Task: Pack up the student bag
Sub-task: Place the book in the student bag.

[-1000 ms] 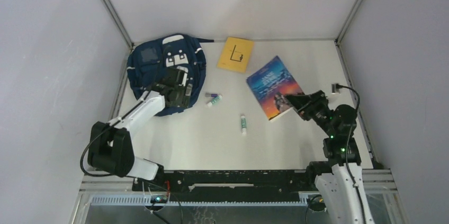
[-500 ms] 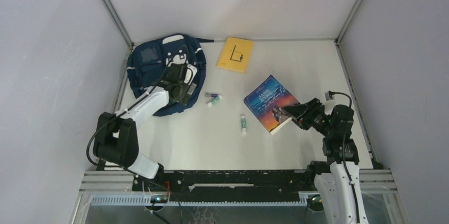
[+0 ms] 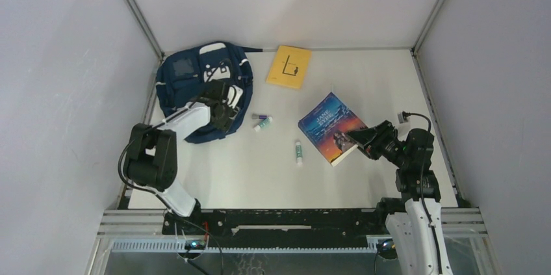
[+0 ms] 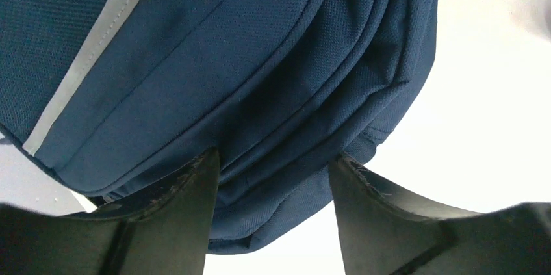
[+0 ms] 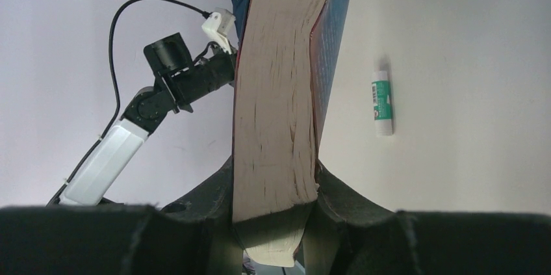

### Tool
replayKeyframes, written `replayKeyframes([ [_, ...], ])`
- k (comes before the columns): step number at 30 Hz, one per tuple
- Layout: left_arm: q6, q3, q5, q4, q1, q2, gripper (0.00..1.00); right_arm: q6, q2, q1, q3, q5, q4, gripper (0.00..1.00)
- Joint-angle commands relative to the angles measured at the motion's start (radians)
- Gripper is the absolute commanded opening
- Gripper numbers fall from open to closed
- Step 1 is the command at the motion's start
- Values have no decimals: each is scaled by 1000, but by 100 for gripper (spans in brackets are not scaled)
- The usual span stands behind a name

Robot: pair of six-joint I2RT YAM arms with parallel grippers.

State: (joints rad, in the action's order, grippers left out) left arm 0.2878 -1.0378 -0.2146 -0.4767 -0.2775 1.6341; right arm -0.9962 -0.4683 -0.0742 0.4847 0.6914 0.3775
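Note:
The navy-blue student bag [image 3: 195, 80] lies at the far left of the table. My left gripper [image 3: 224, 111] is at its near right edge. In the left wrist view the bag's blue fabric with a pale stripe [image 4: 214, 60] fills the frame, and my left gripper [image 4: 273, 161] is open with the bag's lower edge between the spread fingers. My right gripper [image 3: 356, 137] is shut on the corner of a thick blue-and-orange paperback book [image 3: 327, 125]. In the right wrist view the book's page block [image 5: 276, 93] stands clamped in the gripper [image 5: 273, 190].
A yellow booklet [image 3: 289, 66] lies at the back centre. A small purple marker and a white-and-green glue stick lie right of the bag. Another white-and-green glue stick [image 3: 298, 152] lies mid-table and also shows in the right wrist view [image 5: 382, 103]. Walls close in left, right and back.
My right gripper has pulled the book slightly nearer, then held almost still. My left arm's elbow has swung toward the bag while the gripper stays at the bag's edge.

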Motion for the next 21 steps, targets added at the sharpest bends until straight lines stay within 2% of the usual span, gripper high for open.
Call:
replayKeyframes([
  [1, -44, -68, -18, 53, 8, 24, 61, -29, 25, 7, 39, 48, -175, 0],
  [4, -52, -85, -64, 47, 6, 16, 43, -33, 30, 8, 39, 43, -177, 0],
  [6, -62, -98, -80, 33, 6, -6, 21, -32, 28, 10, 38, 38, -179, 0],
  [7, -70, -102, -90, 27, 6, -18, 13, -30, 25, 13, 39, 36, -180, 0],
  [10, -90, -99, -101, 30, 6, -57, 1, -26, 10, 24, 39, 30, -189, 0],
  [18, -211, -172, -87, -110, -1, -102, 0, -25, -10, 37, 39, 19, -218, 0],
  [21, -264, -226, -100, -219, -5, -136, 0, -14, -13, 60, 40, 4, -213, 0],
])
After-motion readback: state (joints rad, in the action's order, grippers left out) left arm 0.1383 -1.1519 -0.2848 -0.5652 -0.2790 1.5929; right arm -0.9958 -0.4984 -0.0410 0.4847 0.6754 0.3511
